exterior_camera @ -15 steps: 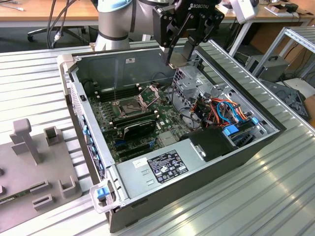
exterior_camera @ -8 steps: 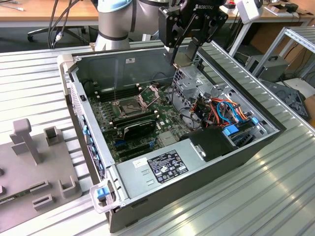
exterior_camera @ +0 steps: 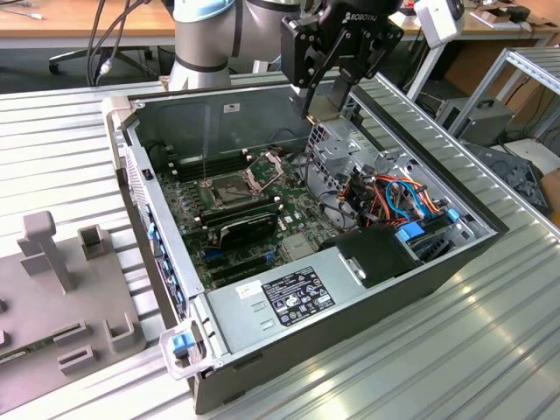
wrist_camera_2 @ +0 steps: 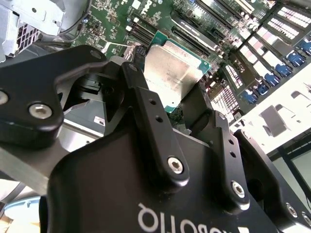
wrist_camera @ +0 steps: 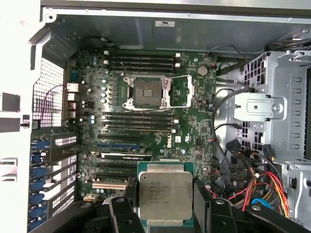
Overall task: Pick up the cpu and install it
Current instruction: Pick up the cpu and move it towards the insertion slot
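Hovered over the open computer case's [exterior_camera: 219,114] motherboard, gripper [exterior_camera: 324,107] clamped on the cpu [wrist_camera: 165,195]. Showed the motherboard socket [wrist_camera: 146,92] uncovered, frame [wrist_camera: 181,91] swung open.

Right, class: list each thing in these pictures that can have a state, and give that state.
gripper: shut on the cpu.
cpu: held, not yet in the socket.
socket: empty.
socket frame: hinged open.
computer case: lying on its side, open.
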